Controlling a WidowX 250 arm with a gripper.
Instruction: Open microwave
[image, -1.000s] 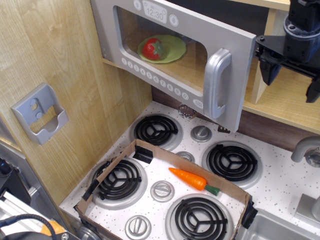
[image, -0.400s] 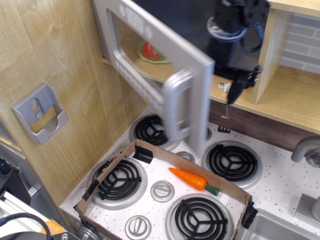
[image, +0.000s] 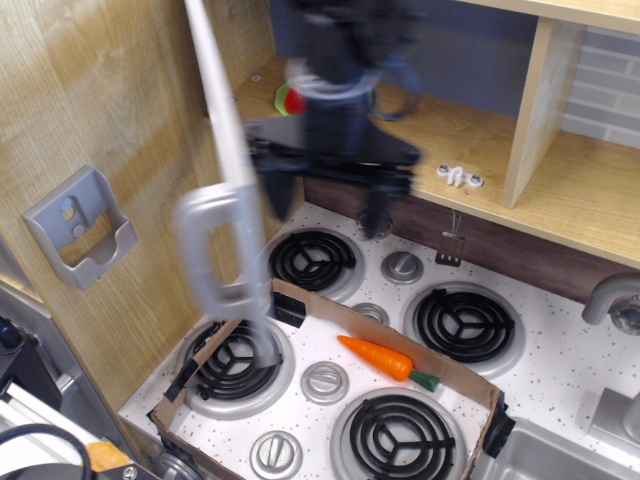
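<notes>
Gaping microwave (image: 225, 190) door edge-on, pincer (image: 325, 195) spread

White speckled toy stovetop (image: 560, 330) carries four black coil burners: far left (image: 310, 258), far right (image: 463, 323), near left (image: 235, 362), near right (image: 400, 435). Round silver knobs (image: 325, 381) sit between them. Open brown cardboard tray (image: 470, 378) lies over the near burners. Orange toy carrot with green tip (image: 385, 361) lies inside it, between the burners. Grey plastic wall holder (image: 82, 226) is mounted on the left wooden panel (image: 110, 110). Silver faucet (image: 612, 300) at right edge, above the grey sink (image: 560, 455).
</notes>
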